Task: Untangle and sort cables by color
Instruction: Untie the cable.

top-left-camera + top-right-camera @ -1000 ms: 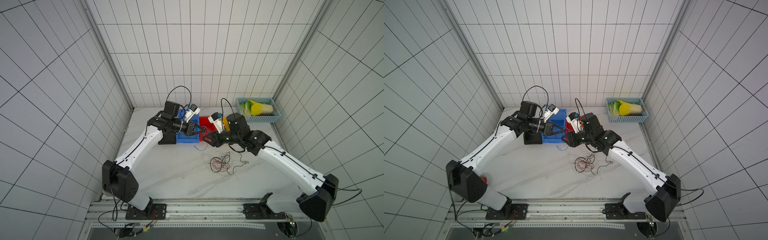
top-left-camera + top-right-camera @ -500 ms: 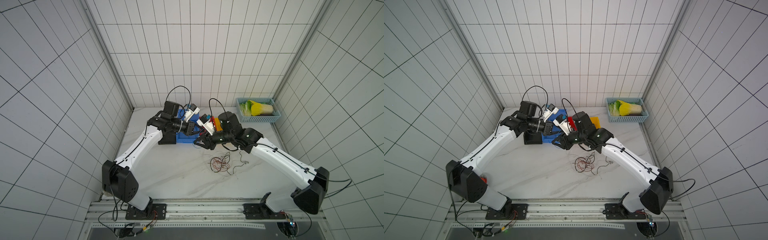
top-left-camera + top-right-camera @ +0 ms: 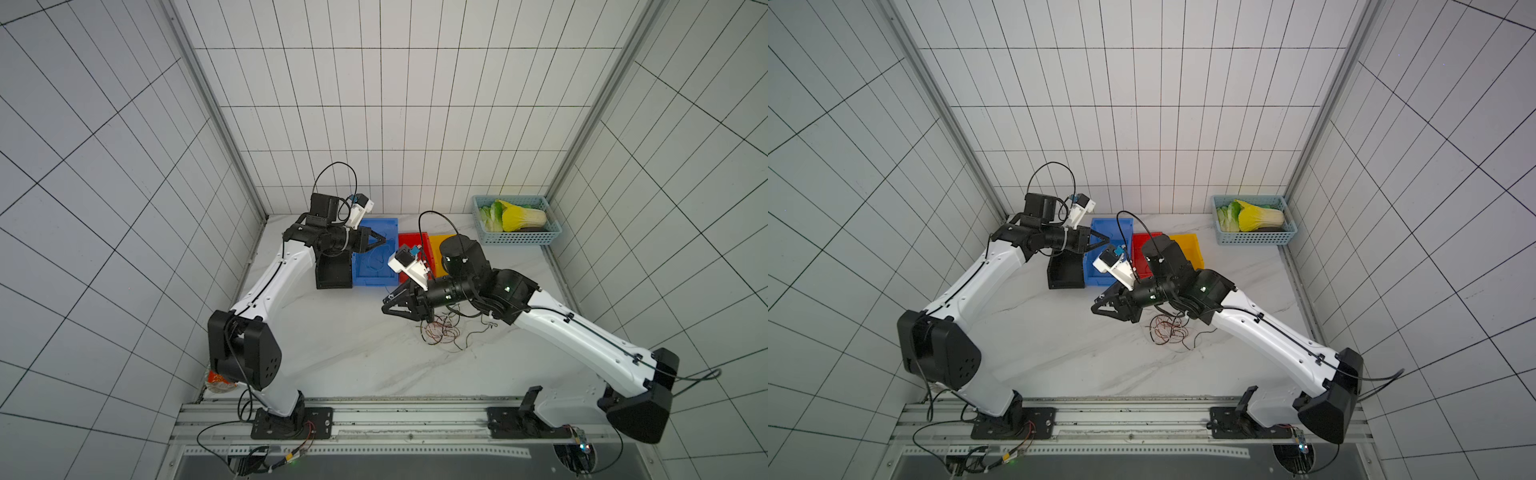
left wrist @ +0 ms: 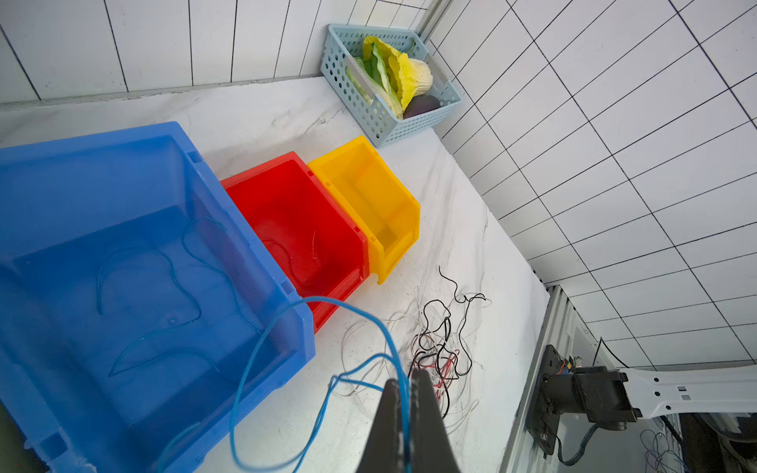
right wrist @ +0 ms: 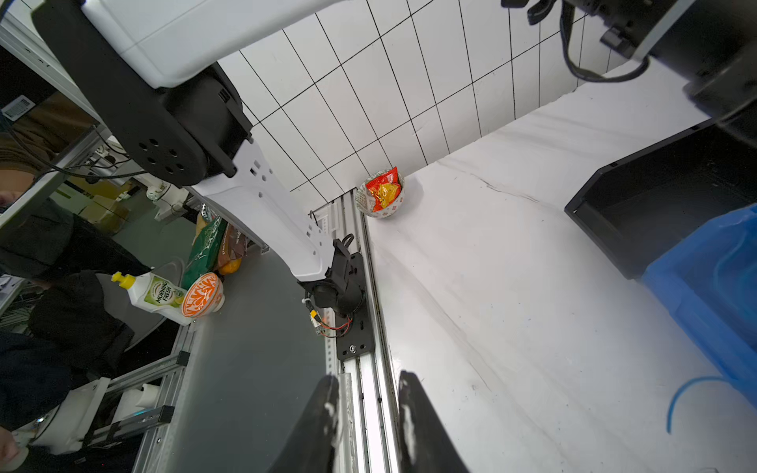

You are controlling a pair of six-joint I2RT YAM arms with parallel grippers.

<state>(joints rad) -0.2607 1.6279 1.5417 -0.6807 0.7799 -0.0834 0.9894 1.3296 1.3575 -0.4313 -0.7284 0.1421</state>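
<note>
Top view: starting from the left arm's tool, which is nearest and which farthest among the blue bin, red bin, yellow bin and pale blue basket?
Measured from the left tool:
1. blue bin: the tool's tip overlaps it in this view.
2. red bin: right beside the blue one, on its right.
3. yellow bin: next along, right of the red.
4. pale blue basket: far right corner.

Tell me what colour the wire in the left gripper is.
Blue; the blue wire pinched in the left gripper shows best in the left wrist view.
</note>
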